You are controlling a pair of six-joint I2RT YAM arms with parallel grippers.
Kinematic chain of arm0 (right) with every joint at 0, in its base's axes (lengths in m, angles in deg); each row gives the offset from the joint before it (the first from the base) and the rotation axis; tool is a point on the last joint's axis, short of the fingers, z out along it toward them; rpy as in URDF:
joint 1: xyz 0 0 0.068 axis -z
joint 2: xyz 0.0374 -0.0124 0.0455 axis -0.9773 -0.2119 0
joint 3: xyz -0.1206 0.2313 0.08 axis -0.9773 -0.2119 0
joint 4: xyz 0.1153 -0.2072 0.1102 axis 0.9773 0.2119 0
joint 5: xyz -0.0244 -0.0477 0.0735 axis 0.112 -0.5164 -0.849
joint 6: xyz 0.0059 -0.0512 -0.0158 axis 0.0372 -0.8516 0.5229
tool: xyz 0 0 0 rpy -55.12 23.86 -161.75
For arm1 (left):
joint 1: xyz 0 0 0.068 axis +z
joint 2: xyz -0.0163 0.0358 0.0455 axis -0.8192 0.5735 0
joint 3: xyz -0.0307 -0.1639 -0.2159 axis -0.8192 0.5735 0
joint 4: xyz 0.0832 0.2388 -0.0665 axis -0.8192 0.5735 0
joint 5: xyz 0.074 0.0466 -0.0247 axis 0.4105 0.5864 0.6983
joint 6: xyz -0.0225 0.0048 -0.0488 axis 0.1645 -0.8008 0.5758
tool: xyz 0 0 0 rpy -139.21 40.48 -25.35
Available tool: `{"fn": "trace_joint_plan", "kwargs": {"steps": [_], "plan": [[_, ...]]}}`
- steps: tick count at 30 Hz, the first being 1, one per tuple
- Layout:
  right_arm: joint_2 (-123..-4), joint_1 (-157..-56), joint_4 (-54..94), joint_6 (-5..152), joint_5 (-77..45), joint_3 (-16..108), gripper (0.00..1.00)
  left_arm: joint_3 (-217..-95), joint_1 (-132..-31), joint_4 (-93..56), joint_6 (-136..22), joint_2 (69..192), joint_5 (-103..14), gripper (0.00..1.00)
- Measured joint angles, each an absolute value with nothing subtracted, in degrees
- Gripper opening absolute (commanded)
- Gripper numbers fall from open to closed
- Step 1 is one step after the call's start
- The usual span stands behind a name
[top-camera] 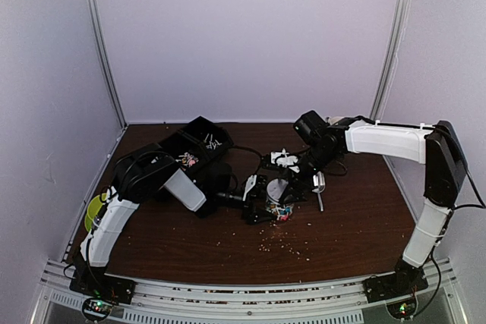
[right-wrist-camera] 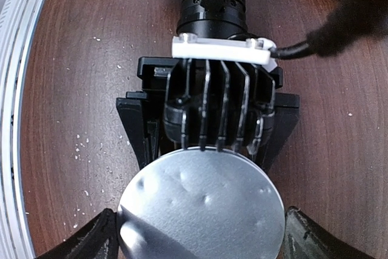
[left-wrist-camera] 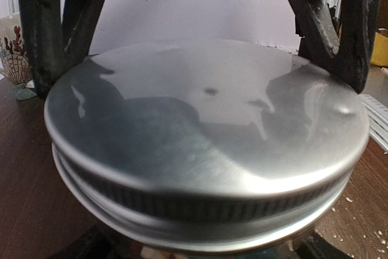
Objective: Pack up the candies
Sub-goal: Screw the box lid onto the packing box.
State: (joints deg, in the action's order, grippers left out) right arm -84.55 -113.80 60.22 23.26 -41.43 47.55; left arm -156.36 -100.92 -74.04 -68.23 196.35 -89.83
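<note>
At frame centre the left jaws stood open around a metal lid (left-wrist-camera: 206, 125). The right jaws flanked it wide, grip unclear

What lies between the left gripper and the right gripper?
A round silver lid: in the right wrist view it sits between the right gripper at the bottom edge and the left gripper just beyond it.

Flanking jar (top-camera: 279, 209): left end effector (top-camera: 258, 201), right end effector (top-camera: 298, 187); candies (top-camera: 188, 159) in tray (top-camera: 199, 121).
</note>
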Motion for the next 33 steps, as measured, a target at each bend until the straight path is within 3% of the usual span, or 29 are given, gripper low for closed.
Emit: {"fn": "trace_joint_plan", "kwargs": {"steps": [6,33], "plan": [[-84.55,-113.80,60.18,24.14,-41.39,47.55,0.84,-156.36,-100.92,-74.04,-68.28,196.35,-89.81,0.85],[-78.67,-116.05,44.90,47.11,-32.04,37.22,0.84,-154.99,-100.46,-76.31,-68.14,196.31,-85.63,0.85]]}}
